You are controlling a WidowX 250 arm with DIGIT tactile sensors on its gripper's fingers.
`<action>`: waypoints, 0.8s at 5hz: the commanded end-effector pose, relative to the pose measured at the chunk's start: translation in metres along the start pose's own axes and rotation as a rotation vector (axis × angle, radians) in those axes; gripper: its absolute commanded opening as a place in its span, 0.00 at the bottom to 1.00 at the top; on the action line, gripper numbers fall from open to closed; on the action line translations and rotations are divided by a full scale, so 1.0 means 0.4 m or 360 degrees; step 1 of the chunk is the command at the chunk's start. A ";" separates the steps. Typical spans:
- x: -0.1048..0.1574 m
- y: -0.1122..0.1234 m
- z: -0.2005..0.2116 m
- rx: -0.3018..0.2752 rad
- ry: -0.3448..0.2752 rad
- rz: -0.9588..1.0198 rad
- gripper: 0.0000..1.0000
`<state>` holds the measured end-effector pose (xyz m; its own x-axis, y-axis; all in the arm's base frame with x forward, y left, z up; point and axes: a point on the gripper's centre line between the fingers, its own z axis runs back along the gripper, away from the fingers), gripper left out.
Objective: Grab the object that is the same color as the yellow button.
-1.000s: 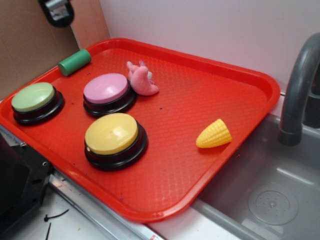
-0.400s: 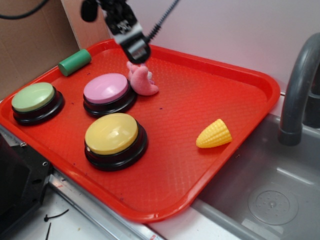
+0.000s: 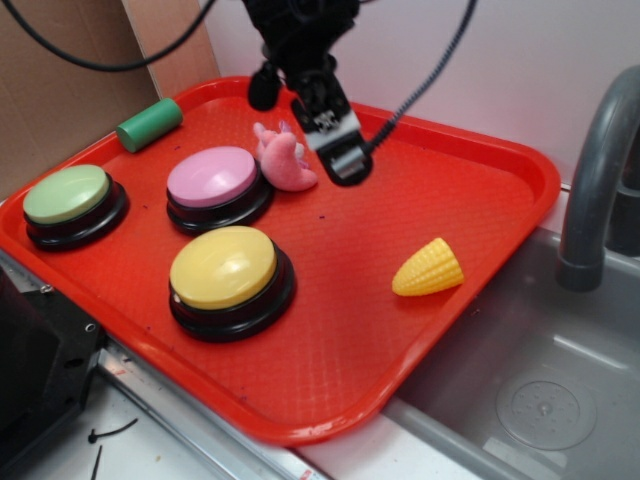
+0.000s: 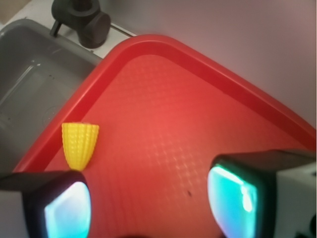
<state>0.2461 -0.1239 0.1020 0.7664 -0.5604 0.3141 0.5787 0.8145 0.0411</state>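
I've swung the arm from above the pink plush toy out over the red plastic tray, fingers apart and empty, nearing the small yellow ribbed plastic corn cob, which lies well beyond the plush toy.

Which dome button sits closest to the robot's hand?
The yellow-topped round plastic button; the pink-topped and green-topped ones lie farther from the hand.

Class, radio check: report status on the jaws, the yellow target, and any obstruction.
Gripper open, empty, above the tray beside the pink plush. Corn piece lying untouched near the tray's sink-side rim. Bare tray between jaws and corn.
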 end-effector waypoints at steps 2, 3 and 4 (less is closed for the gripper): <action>0.051 -0.088 -0.109 -0.0086 0.0028 -0.0182 1.00; 0.047 -0.106 -0.137 -0.0086 0.0071 -0.0222 1.00; 0.048 -0.114 -0.161 -0.0050 0.0106 -0.0200 1.00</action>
<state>0.2475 -0.1671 0.0299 0.7174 -0.6712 0.1869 0.6772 0.7348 0.0392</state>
